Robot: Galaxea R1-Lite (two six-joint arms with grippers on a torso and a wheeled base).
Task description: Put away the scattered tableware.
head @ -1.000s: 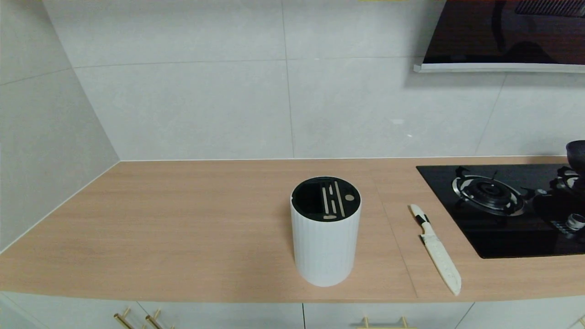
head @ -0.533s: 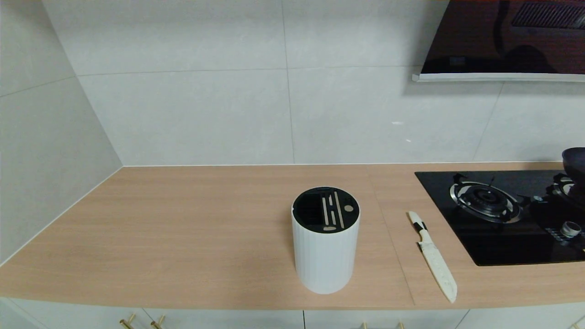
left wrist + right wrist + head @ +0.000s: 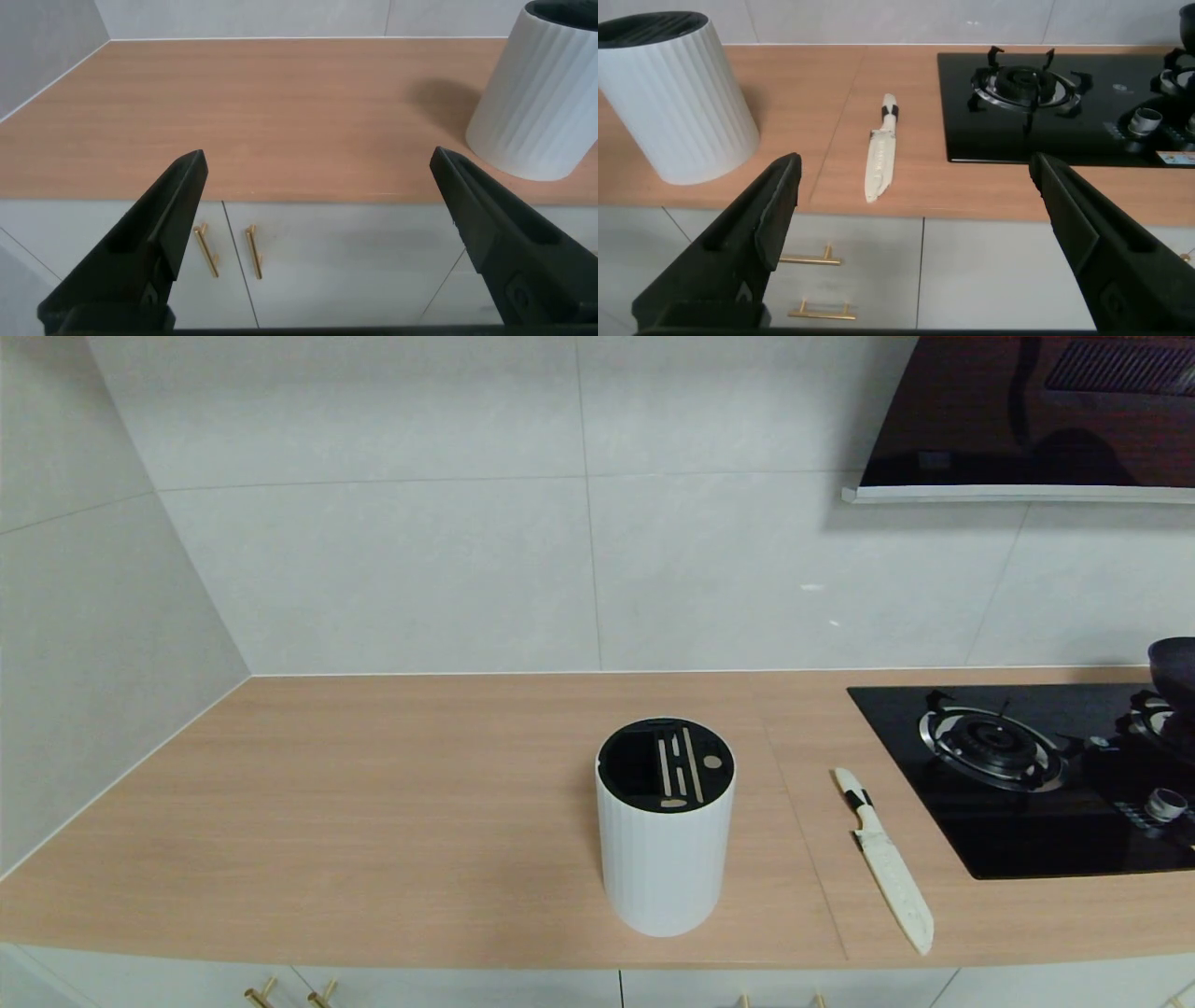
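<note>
My left gripper [image 3: 316,168] and right gripper [image 3: 915,168] gape wide, holding nothing. The knife [image 3: 881,161] lies flat on the counter [image 3: 373,803] just ahead of my right gripper; the holder [image 3: 665,859] stands ahead, between the 2.

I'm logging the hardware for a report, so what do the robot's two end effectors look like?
Both look alike. The left end effector and the right end effector each have two matte black fingers, broad and angular at the base and narrowing to blunt tips. Their surfaces are plain.
</note>
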